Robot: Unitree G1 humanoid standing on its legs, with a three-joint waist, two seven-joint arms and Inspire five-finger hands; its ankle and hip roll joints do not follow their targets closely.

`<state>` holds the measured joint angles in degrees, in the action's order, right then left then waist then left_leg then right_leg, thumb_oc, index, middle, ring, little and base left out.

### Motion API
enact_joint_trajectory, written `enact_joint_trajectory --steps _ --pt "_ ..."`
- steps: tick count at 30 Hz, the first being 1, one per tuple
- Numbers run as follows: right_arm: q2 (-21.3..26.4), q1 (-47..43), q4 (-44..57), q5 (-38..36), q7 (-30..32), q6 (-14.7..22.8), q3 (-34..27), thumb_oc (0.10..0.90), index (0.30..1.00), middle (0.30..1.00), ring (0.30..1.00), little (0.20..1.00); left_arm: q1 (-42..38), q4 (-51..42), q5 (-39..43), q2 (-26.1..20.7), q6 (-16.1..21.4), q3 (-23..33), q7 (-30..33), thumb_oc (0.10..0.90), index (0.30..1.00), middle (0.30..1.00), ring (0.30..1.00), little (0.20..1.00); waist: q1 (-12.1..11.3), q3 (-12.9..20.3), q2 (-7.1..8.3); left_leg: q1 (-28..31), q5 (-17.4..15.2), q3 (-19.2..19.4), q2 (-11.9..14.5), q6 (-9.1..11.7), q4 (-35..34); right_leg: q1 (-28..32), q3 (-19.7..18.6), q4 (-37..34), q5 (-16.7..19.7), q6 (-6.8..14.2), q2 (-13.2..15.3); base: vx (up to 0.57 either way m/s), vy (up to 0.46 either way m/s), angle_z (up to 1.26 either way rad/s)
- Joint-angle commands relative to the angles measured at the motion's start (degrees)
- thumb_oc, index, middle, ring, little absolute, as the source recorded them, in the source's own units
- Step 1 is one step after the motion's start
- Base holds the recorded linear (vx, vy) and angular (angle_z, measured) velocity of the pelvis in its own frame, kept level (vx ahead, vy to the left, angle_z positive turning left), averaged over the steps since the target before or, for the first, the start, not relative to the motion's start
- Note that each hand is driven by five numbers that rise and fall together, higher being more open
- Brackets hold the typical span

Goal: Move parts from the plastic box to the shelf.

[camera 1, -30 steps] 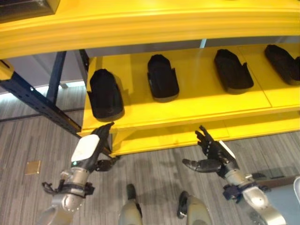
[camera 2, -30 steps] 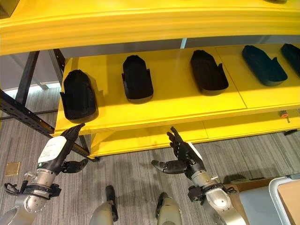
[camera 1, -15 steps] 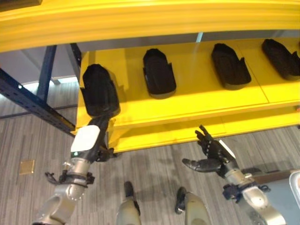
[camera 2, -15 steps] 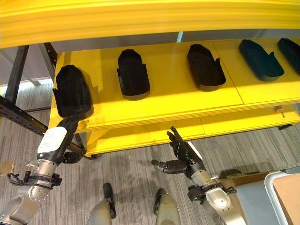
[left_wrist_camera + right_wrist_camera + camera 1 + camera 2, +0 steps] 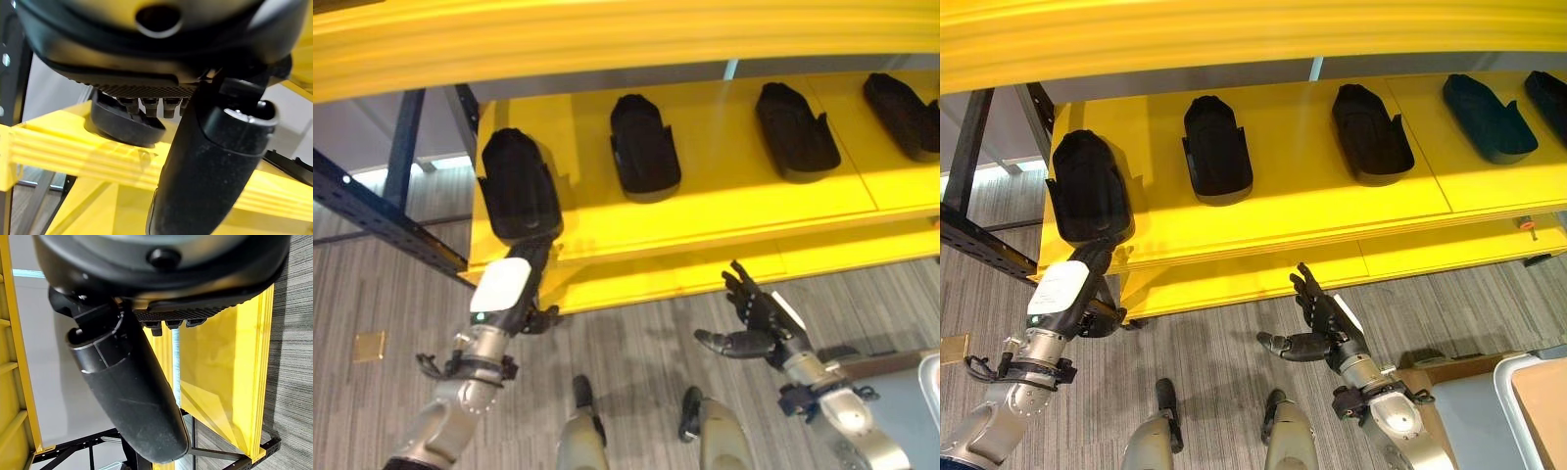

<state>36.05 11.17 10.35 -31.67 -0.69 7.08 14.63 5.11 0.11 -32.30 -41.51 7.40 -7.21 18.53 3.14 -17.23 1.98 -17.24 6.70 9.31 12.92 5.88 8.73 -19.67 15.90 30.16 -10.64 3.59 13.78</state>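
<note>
Yellow shelf (image 5: 724, 211) across the upper part of the head views, carrying a row of black parts. Leftmost part (image 5: 519, 186) at the shelf's left end, right at its front lip; three more parts (image 5: 644, 147) spaced along the shelf to its right (a fifth at the far right in the right eye view). Corner of the plastic box (image 5: 1528, 401) well below the shelf's right end.

Left hand (image 5: 504, 289) now up against the shelf's front lip below the leftmost part, closer than a second ago, fingers straight and reaching to the part's near end, gripping nothing: apparently nudging that part further onto the shelf, so this placement looks nearly finished.

Right hand (image 5: 754, 328) below the shelf's middle, unchanged, fingers spread wide, empty.
</note>
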Motion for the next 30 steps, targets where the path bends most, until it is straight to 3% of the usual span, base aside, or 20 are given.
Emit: enact_joint_trajectory --steps 1,15,30 --pt "-0.5 -4.0 4.8 0.2 0.3 5.5 -2.5 0.9 1.0 1.0 1.0 1.0 -5.2 -1.6 -0.3 -0.9 1.5 1.7 4.0 0.9 1.0 1.0 1.0 1.0 1.3 2.3 1.13 1.1 -3.9 -2.5 4.1 1.5 5.1 -0.5 -4.9 -10.7 15.1 5.2 2.0 0.0 0.0 0.0" --pt "-0.4 -4.3 4.6 0.3 0.6 5.7 -1.9 0.9 1.0 1.0 1.0 1.0 -6.8 -2.4 0.5 -0.7 1.7 0.3 3.9 0.9 1.0 1.0 1.0 1.0 1.6 2.3 1.15 0.5 -3.9 -2.5 4.2 1.5 5.4 -1.3 -5.0 -10.1 15.1 5.1 1.9 0.0 0.0 0.0" --pt "0.0 -4.9 4.6 -0.1 1.0 5.9 -1.3 0.9 1.0 1.0 1.0 1.0 -11.7 6.8 1.1 1.6 -0.1 -4.3 4.3 0.9 1.0 1.0 1.0 1.0 2.5 2.5 1.66 -0.4 -3.9 -2.0 4.6 1.6 5.9 -2.7 -5.6 -10.0 15.3 5.1 1.5 0.0 0.001 -0.02"
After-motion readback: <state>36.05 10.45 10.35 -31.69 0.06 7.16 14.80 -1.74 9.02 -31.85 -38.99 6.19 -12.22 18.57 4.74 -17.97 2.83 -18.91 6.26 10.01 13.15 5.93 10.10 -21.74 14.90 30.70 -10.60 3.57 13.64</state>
